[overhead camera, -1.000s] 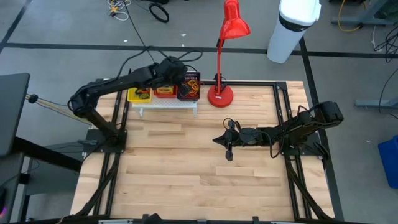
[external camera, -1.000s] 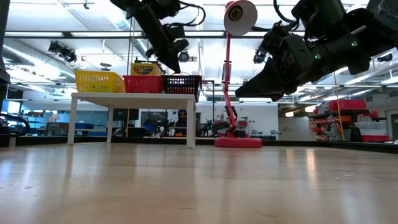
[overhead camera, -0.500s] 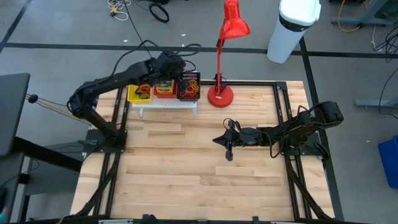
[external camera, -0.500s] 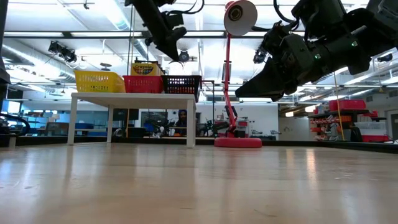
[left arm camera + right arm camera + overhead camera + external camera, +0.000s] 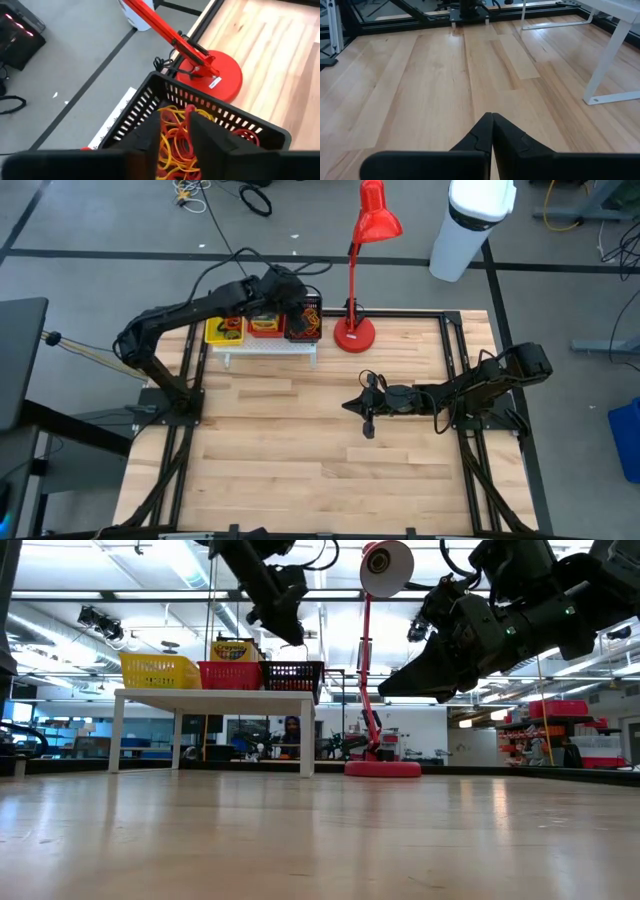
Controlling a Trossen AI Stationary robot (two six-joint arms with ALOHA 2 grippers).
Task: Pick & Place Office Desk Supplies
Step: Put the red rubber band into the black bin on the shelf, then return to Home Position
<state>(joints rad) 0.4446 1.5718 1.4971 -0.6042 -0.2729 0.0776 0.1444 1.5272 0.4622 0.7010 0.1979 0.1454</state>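
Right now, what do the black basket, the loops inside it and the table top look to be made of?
Black basket: likely moulded matt plastic, judging by its slotted walls. Loops: thin red and yellow bands, apparently rubber, lying limp and tangled. Table top: light wood, probably sealed; plank seams and grain show, with a soft sheen.

I saw tangled red and yellow rubber bands (image 5: 172, 137) heaped in the black basket (image 5: 150, 102), upper centre of the high view; a green-and-yellow crayon box (image 5: 232, 649) stood upright beside it.
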